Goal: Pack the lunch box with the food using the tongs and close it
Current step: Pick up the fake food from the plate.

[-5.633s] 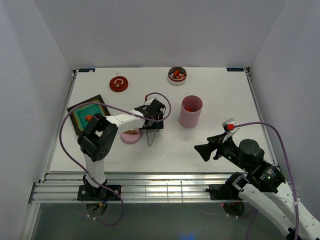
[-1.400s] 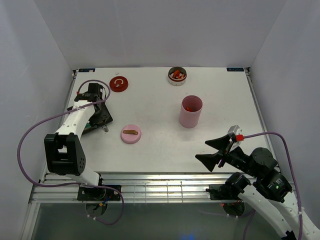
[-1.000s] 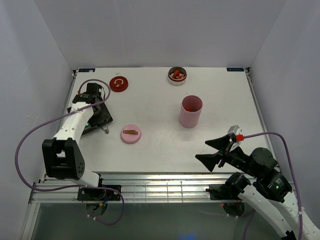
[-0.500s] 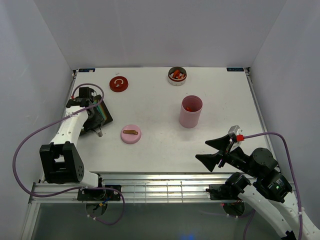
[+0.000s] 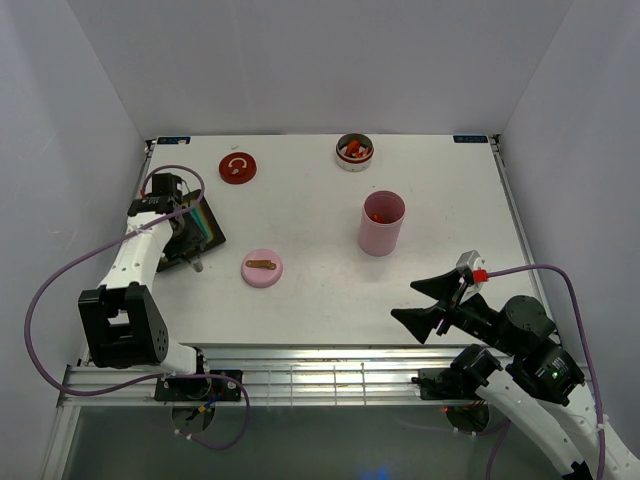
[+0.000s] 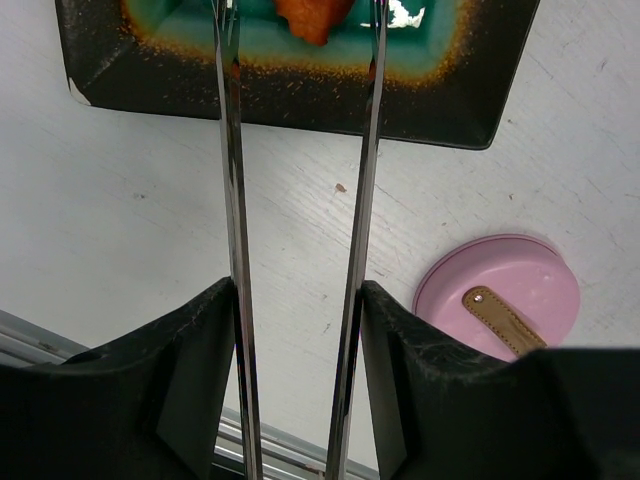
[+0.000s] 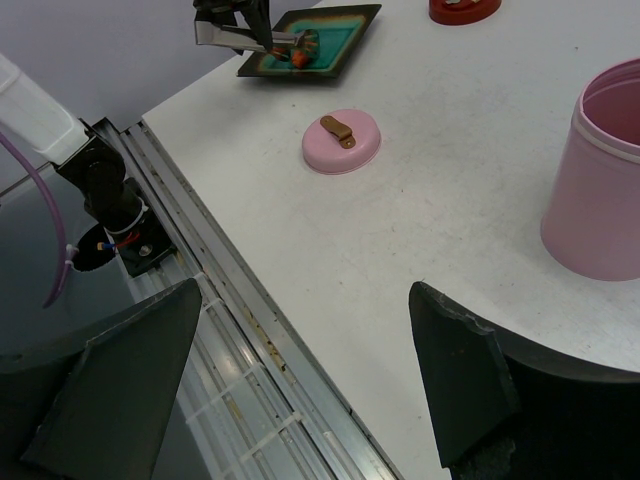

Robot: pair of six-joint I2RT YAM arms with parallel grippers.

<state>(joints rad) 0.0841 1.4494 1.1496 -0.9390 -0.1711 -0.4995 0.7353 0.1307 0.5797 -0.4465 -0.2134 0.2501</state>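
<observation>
My left gripper is closing on the tongs, whose two thin silvery arms run up between its black fingers. Their tips reach the black tray with teal inside and stand on either side of an orange food piece. From above, this gripper hangs over the tray at the table's left. The lunch box, a tall pink cup, stands mid-table holding red food. Its pink lid lies flat to the left. My right gripper is open and holds nothing near the front edge.
A round bowl with orange, red and white food sits at the back. A red lid lies at the back left. The metal rail runs along the table's near edge below my right gripper.
My left arm has swung up and to the left with the tongs, from beside the pink lid to over the tray. The right arm has moved only a little.
</observation>
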